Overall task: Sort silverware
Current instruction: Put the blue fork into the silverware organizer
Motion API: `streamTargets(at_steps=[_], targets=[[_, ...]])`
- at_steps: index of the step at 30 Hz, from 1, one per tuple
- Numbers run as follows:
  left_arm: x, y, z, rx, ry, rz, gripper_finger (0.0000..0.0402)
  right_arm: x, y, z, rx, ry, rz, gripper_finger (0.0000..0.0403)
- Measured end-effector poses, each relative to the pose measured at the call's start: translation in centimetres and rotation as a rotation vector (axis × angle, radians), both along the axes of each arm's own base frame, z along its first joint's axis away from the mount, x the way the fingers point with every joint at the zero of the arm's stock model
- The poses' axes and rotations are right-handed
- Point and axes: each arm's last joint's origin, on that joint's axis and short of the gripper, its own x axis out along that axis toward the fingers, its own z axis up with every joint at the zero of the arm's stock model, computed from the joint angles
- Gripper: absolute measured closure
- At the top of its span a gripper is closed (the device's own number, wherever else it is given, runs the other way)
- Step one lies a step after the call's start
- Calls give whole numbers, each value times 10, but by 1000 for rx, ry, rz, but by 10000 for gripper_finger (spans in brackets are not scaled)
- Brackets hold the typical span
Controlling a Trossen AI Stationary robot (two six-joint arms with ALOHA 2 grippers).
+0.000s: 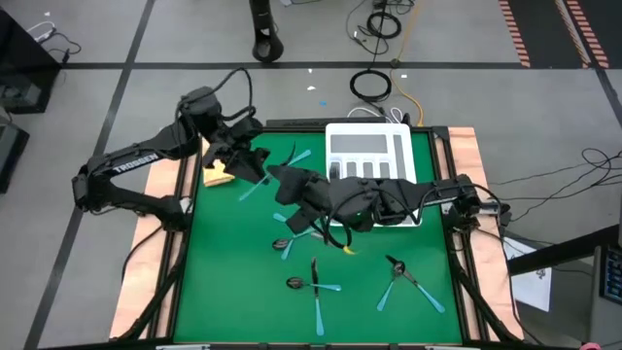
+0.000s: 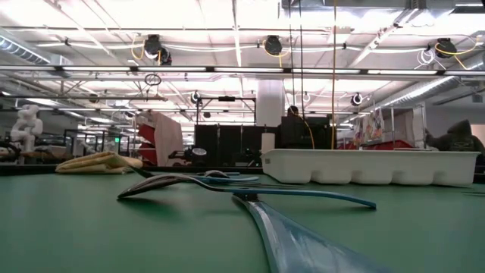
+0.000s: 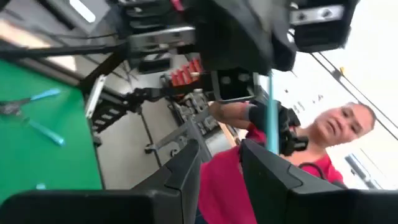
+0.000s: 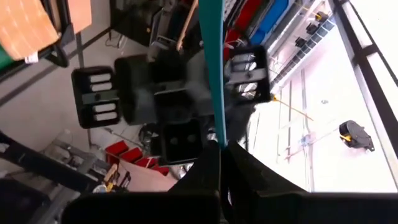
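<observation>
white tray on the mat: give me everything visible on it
The white tray looks like plastic, rectangular, with long parallel compartments and a crosswise section at the far end. It lies flat on the green mat at the far right. The right arm crosses above its near edge. Contents cannot be made out.

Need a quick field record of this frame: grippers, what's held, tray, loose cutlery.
left gripper: open, raised over the table's left part, facing the right gripper
right gripper: shut on a light-blue handled utensil, held up mid-table
tray: white, compartmented, back right of green mat
loose silverware: scattered on mat, mostly front half
cloth: yellow, back left
</observation>
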Motion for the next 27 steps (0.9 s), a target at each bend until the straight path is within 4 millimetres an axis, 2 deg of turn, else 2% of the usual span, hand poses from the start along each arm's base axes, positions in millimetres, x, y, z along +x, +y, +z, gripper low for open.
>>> streamTargets(at_steps=[8,18,27], targets=[[-3,-12,26,43,-214,-25,281,-1,6,8,-64,-33,54,402],[9,-32,23,15,-201,-88,281,-3,5,14,-62,-70,69,402],[12,-48,30,22,-312,-113,281,-1,-1,14,-31,-90,82,402]])
